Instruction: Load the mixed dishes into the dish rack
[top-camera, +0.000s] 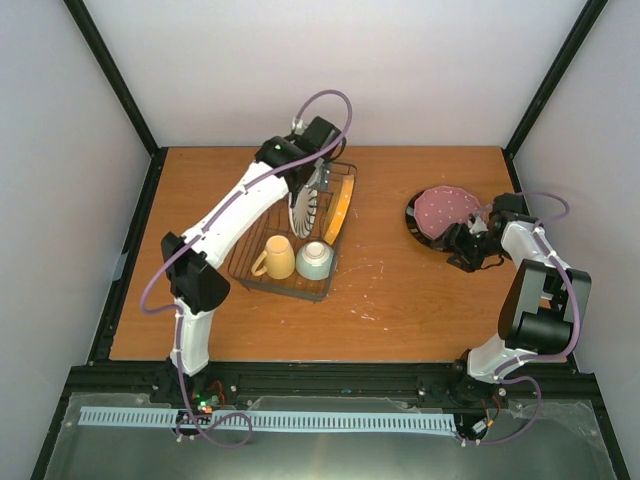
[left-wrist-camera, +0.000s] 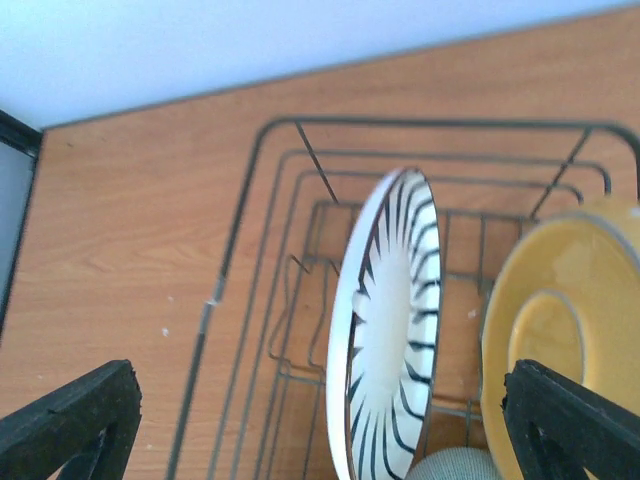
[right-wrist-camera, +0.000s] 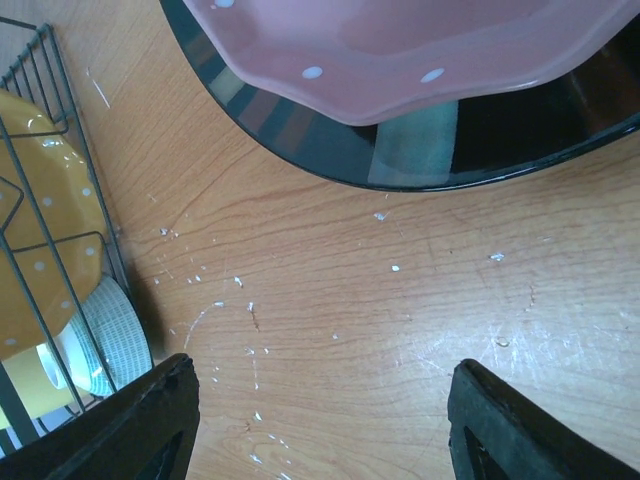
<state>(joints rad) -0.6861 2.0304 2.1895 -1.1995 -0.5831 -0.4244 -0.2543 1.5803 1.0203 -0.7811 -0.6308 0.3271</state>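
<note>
The dish rack (top-camera: 262, 278) holds the black-and-white striped plate (top-camera: 305, 207) and the orange white-dotted plate (top-camera: 341, 205), both standing on edge. The yellow mug (top-camera: 276, 258) and the mint-green bowl (top-camera: 315, 260) sit at its near end. My left gripper (top-camera: 317, 176) is open above the striped plate (left-wrist-camera: 385, 330), with its fingers (left-wrist-camera: 70, 420) wide apart and not touching it. The pink plate (top-camera: 446, 207) lies on the dark-rimmed plate (top-camera: 413, 222) at the right. My right gripper (top-camera: 463, 246) is open and empty just in front of them, over bare wood (right-wrist-camera: 320, 300).
The right wrist view shows the pink plate (right-wrist-camera: 400, 50) on the dark plate (right-wrist-camera: 300, 150), with the rack's wire side (right-wrist-camera: 40, 200) at its left edge. Black frame posts and white walls enclose the wooden table (top-camera: 400, 300).
</note>
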